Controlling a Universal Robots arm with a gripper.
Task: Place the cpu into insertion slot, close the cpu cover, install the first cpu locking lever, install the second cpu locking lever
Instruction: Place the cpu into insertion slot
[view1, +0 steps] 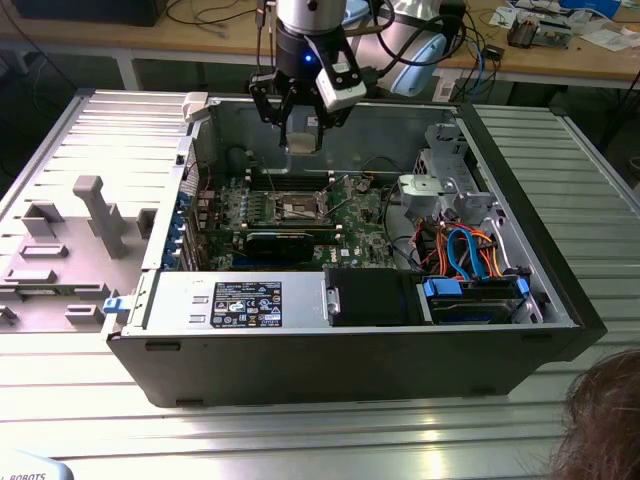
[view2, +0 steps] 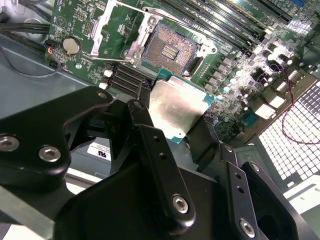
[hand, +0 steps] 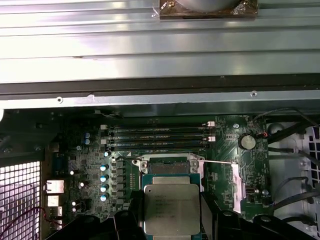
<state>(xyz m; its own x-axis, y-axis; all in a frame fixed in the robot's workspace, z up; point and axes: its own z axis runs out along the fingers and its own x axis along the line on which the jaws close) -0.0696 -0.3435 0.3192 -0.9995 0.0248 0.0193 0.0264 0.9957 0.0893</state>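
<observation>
The hand (view1: 301, 126) hangs over the open computer case (view1: 300, 350), its black fingers (view2: 150, 145) closed on opposite edges of the cpu (view2: 177, 110). The chip sits flat between them with its metal top facing the second wrist view. I'd say that edge grip keeps the chip's underside clear and level.

The cpu is up in the air, well above the green board (hand: 85, 170), not seated. In the first wrist view it lines up just short of the insertion slot (hand: 167, 165), covering the slot's near side. In the second wrist view the slot's dark centre lies bare and empty.

The cpu cover (view2: 106, 25) looks swung up and away beside the socket, which would leave the way down free, though its outline is hard to separate from the other silver brackets there. A thin wire lever (hand: 216, 161) juts out sideways from the socket; I can't make out a second one.

The chip's underside is hidden, and so are the fingertips where they meet it. The arm is cut off at the top of the exterior view. The case rests on a ribbed metal surface (view1: 300, 440), and a person's hair (view1: 605, 420) edges in at that view's lower right.
</observation>
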